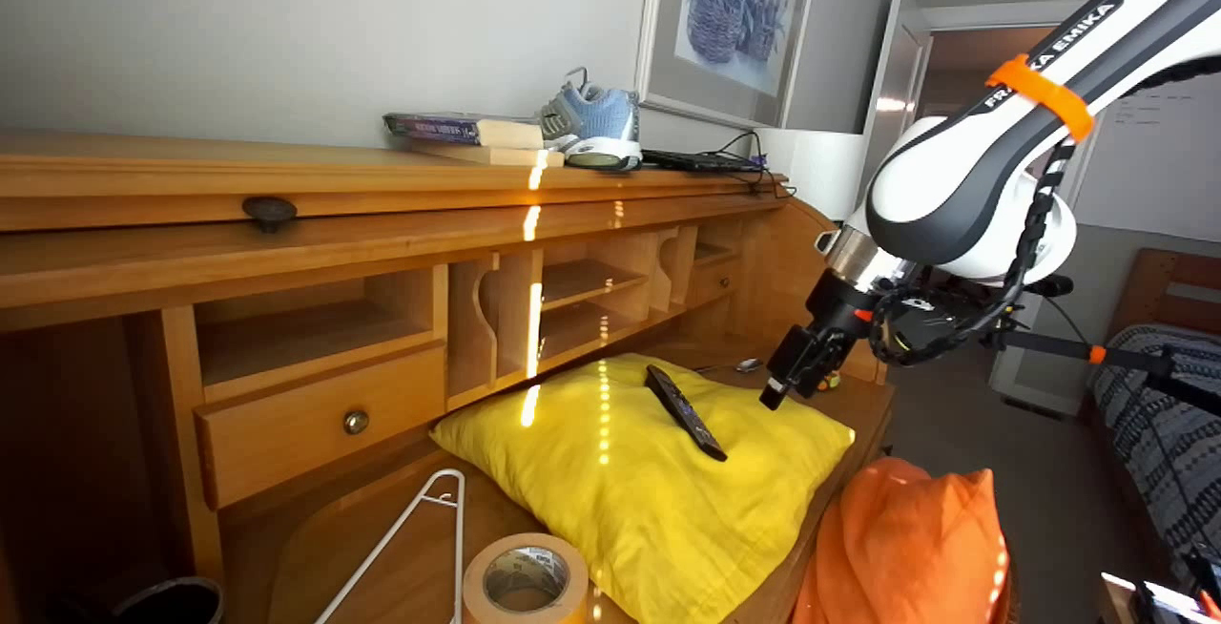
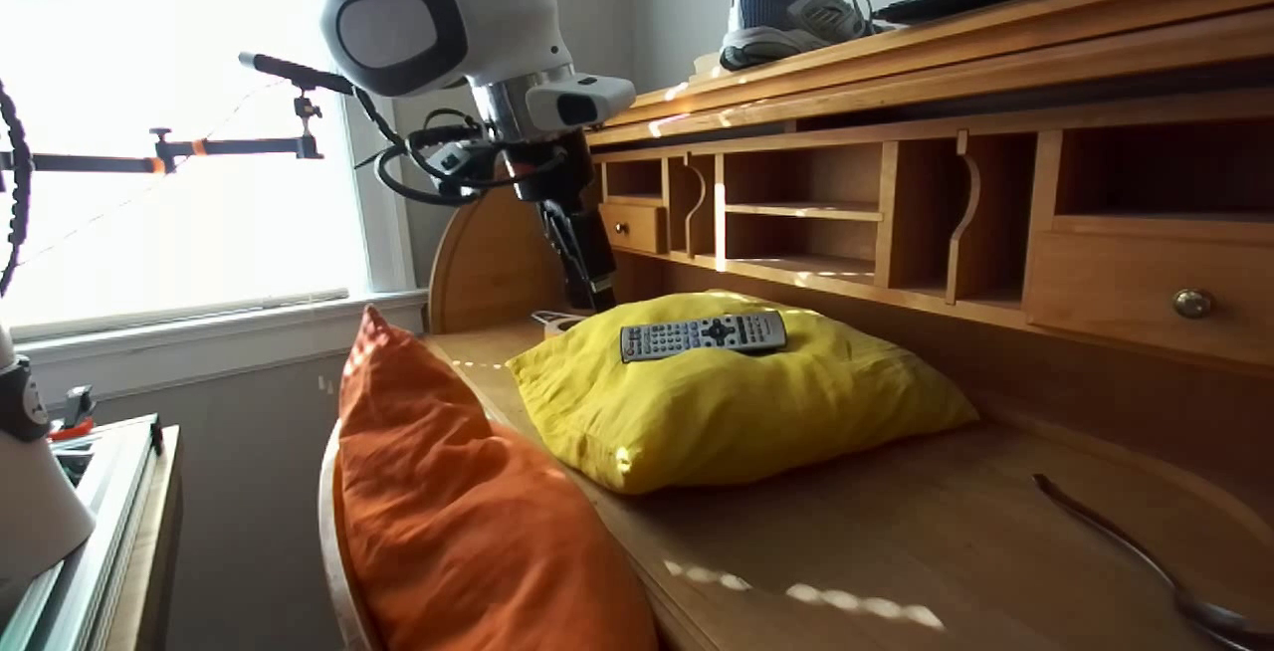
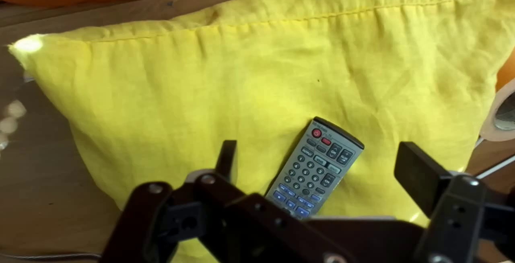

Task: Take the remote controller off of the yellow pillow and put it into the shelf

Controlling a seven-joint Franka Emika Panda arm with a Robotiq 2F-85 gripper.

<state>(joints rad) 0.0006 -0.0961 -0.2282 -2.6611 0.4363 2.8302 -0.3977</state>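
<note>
The grey remote controller [image 1: 685, 412] lies on top of the yellow pillow [image 1: 620, 490] on the desk. In an exterior view its buttons face up [image 2: 702, 334] on the pillow [image 2: 756, 422]. My gripper [image 1: 775, 397] is above the pillow, to the side of the remote and apart from it. In the wrist view the gripper [image 3: 318, 154] is open and empty. The remote [image 3: 316, 166] shows slanted between the fingers, its lower end hidden by the gripper linkage. The wooden shelf [image 1: 596, 288] with open compartments stands behind the pillow; it also shows in an exterior view [image 2: 804, 213].
An orange cushion [image 1: 911, 538] sits at the desk's front edge. A white hanger [image 1: 396, 543] and a tape roll [image 1: 572, 586] lie beside the pillow. A metal utensil [image 2: 1125, 537] lies on the desk. A shoe [image 1: 596, 123] stands on top. Closed drawers [image 1: 286, 433] flank the compartments.
</note>
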